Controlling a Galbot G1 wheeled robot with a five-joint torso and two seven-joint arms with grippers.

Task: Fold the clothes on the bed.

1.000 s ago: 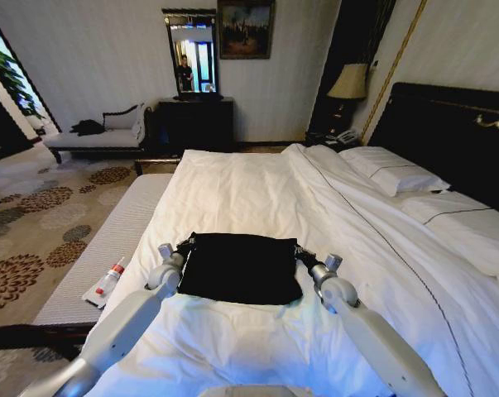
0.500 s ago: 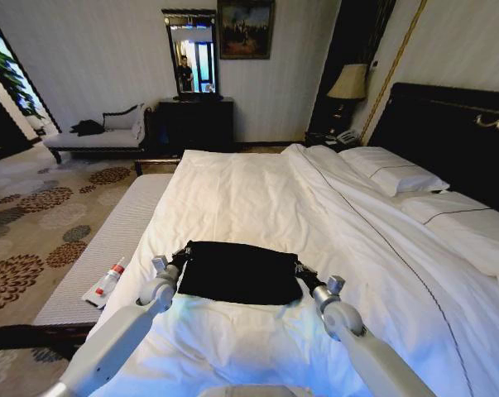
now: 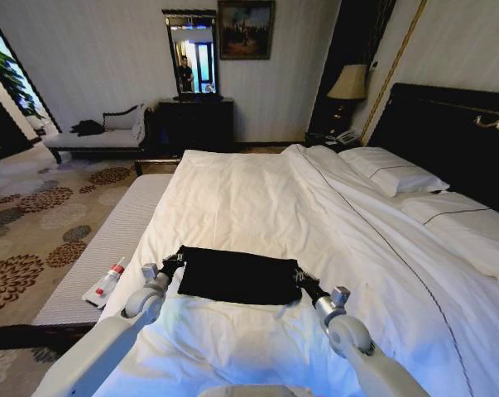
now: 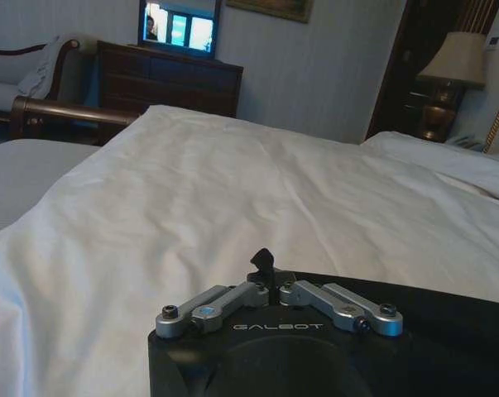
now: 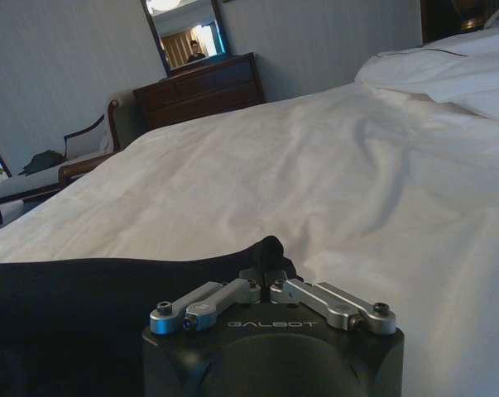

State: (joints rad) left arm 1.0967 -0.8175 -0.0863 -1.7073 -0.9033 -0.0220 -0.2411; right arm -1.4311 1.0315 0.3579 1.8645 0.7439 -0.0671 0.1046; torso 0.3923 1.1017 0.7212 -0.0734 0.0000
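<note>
Since the earlier pictures, the black T-shirt (image 3: pixel 239 275) has become a flatter and narrower strip in the head view. Before, it was a wide rectangle in the lower middle of the frame; now its far edge sits lower in the frame and it looks thin from front to back. The left gripper (image 3: pixel 175 261) has moved down and toward the left edge of the frame, and it is now pinched on the left corner of the cloth. The right gripper (image 3: pixel 301 278) has also moved lower and a little to the right, closed on the right corner.
</note>
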